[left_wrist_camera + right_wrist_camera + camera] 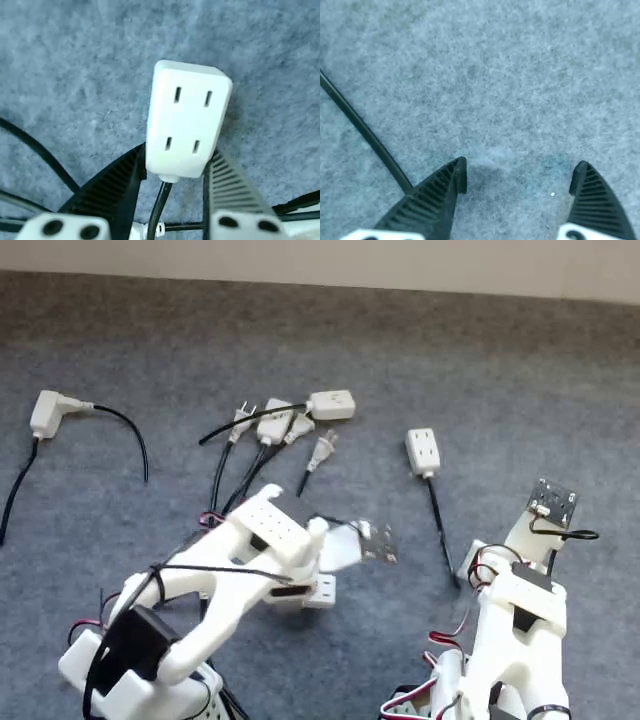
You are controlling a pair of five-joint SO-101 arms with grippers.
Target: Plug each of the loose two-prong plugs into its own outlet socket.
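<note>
Nearest, at the bottom of the high view, the left arm (230,575) leans in from the lower left and the right arm (515,625) stands at the lower right. Only the wrist views show the fingers. The left gripper (176,152) is clamped on the cord end of a white outlet socket (187,120), one ribbed black finger against each side. The socket sits mid-frame, face up, with two pairs of slots, all unfilled. Its black cord (159,205) runs back between the fingers. From above, a white block (320,592) shows under that arm's wrist, just below the middle; I cannot tell whether it is the same socket.

The right gripper (520,165) hangs spread wide over grey carpet (530,75), holding nothing, with a black cable (365,132) just beside one finger.

Farther out, right of centre, a second socket (423,452) lies with its lead (440,525) trailing toward the right arm. A loose two-prong plug (322,450) lies just left of it. Beyond, a bunch of plugs (270,425) crowds another socket (332,405). At far left lies one more socket (45,412).
</note>
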